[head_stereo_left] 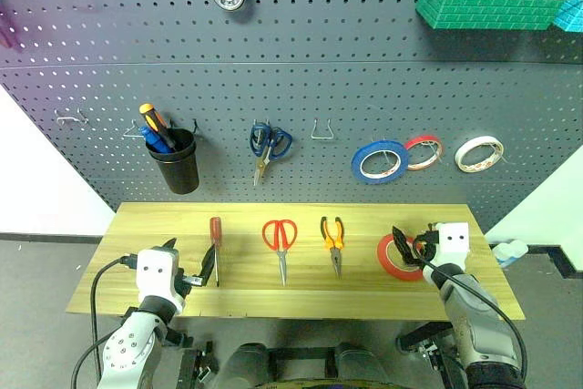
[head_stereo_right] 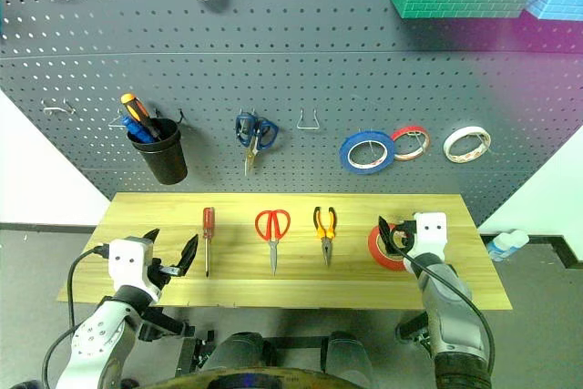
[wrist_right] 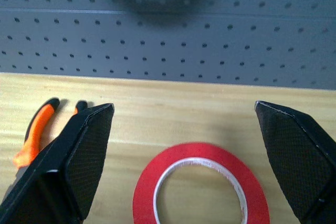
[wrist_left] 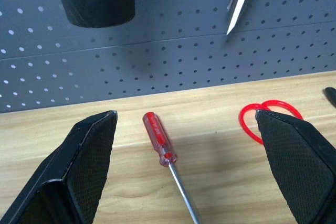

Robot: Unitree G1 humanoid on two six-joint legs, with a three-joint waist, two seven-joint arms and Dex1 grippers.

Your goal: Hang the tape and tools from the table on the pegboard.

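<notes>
So the table [head_stereo_left: 364, 302] has four things laid out in a row along it: the screwdriver [head_stereo_left: 216, 245] with the dark red handle toward the left, then the red-handled scissors [head_stereo_left: 281, 243], then the little orange-and-black pliers [head_stereo_left: 333, 241], and the big red tape roll [head_stereo_left: 393, 257] at the right end, lying flat. All four are sitting on the wood, none up on the pegboard [head_stereo_left: 301, 88] behind. Left gripper [head_stereo_left: 189, 265] hangs over the near left part of the table with its fingers spread wide and nothing in them; from its wrist cam the screwdriver handle lies right between the two fingers, ahead of them, untouched. Right gripper [head_stereo_left: 410, 241] is spread wide too, holding nothing, parked just at the tape, with the roll centred between its fingers in the wrist view. Up on the board already: a black cup [head_stereo_left: 174, 161] with a screwdriver in it, blue-handled scissors [head_stereo_left: 269, 145], plus a blue roll [head_stereo_left: 379, 161] and two smaller rolls to its right.
</notes>
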